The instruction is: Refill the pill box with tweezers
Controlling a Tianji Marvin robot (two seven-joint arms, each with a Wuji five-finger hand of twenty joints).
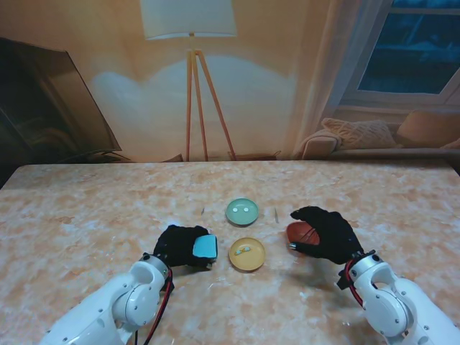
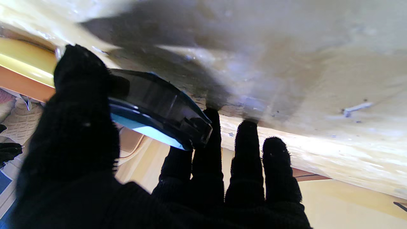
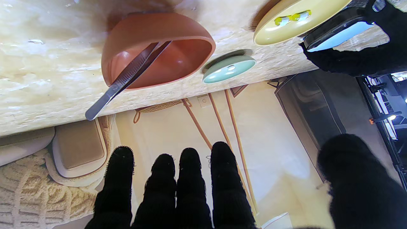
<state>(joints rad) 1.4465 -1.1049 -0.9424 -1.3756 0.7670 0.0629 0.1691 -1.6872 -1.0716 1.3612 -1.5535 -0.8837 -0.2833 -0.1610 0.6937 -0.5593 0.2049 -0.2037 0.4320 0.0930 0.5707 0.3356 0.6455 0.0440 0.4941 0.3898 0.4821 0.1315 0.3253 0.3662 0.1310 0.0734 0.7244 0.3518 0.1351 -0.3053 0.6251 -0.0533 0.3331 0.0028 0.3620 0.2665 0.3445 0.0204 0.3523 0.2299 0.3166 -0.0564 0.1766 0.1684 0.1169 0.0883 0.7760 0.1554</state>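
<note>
Steel tweezers (image 3: 127,74) look thin and slippery; my spread, empty right robot hand (image 1: 327,233) should pinch mid-shank, while the left robot hand (image 1: 183,246) grips the pill box (image 1: 205,248).

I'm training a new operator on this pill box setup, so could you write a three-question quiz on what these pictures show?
1. True or false: the tweezers already sit in the right hand.
2. Which dish holds the yellow pills? A) green dish B) yellow dish C) red bowl
3. Fill in: the left hand is closed on the ____.

Key
1. False: in the right wrist view they lean in the red bowl, and the hand's fingers are apart, holding nothing.
2. B.
3. Pill box, pinched between thumb and fingers.
</note>
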